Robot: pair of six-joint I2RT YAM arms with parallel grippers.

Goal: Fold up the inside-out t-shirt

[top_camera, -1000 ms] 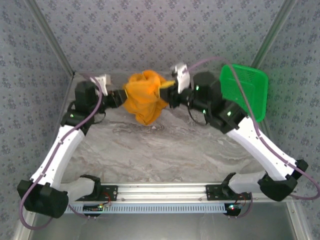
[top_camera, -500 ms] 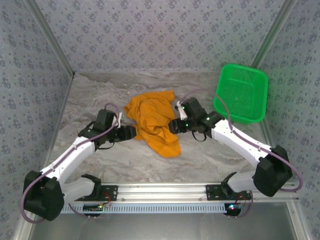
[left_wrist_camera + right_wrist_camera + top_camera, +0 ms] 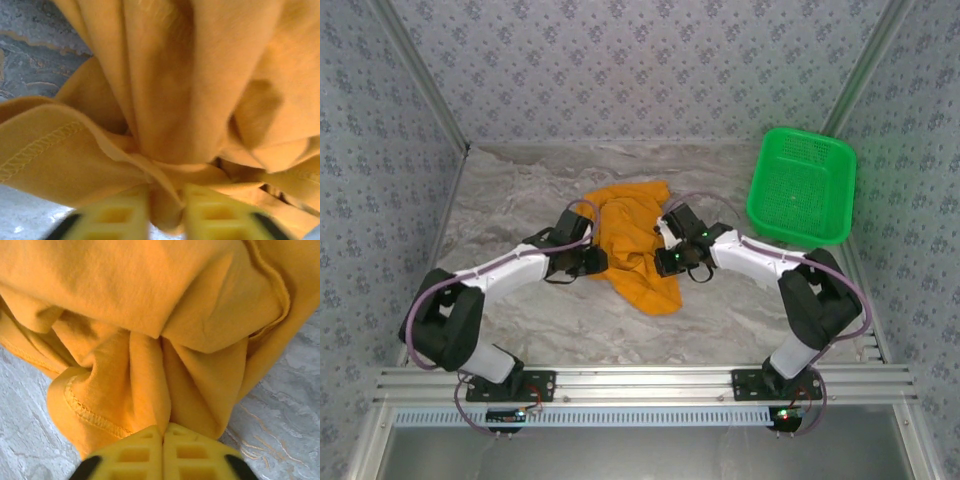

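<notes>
**Both arms pinch the crumpled shirt mid-surface**

The orange-yellow shirt [image 3: 635, 245] lies in a wrinkled heap around the middle of the marbled surface [image 3: 510, 200], with one end trailing toward the near edge. The left fingers [image 3: 120, 217] come at it from its left side, low over the surface. They are drawn almost together, with a bunched fold of cloth squeezed between the two yellow tips. The right fingers [image 3: 142, 452] meet the shirt's right side. They are pressed tight against each other, and pleats of cloth gather down into the seam between them, so they seem to nip a thin bit of it. A green basket [image 3: 802, 180] stands well apart at the far right, near the wall.
</notes>
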